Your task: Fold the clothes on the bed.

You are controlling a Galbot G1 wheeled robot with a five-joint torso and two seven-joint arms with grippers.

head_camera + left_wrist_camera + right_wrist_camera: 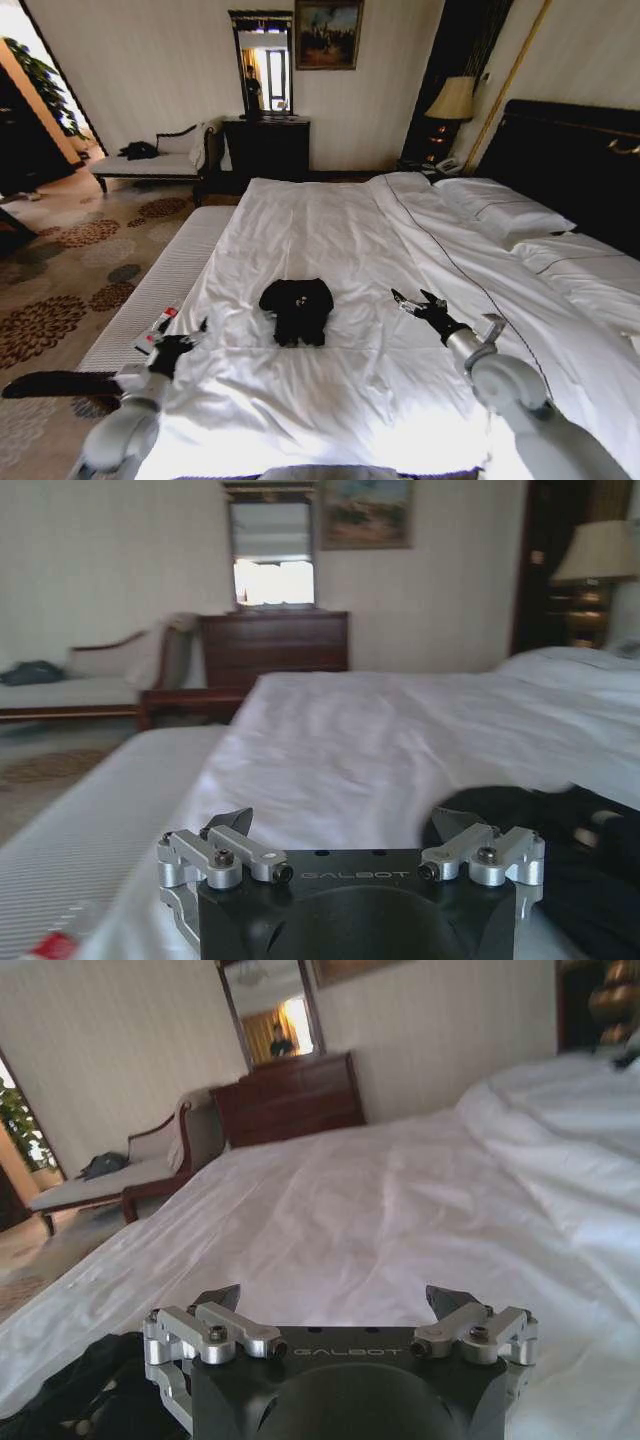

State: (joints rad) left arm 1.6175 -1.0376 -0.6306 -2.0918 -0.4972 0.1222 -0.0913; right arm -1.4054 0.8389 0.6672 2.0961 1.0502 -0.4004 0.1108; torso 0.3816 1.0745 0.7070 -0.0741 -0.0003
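You have one black T-shirt point(296, 309), laid out with its sleeves spread on the white sheet of one bed point(330, 230). Two pillows point(505, 212) lie against its one dark headboard point(580, 160). You have two grippers over that bed: the left gripper point(190, 335) at the edge left of the shirt and the right gripper point(418, 301) right of it, each with two fingers spread apart. Beyond the far side of the bed, count one dresser point(266, 148), one mirror point(262, 62), one painting point(328, 34), one chaise point(155, 160) and one lamp point(453, 98).
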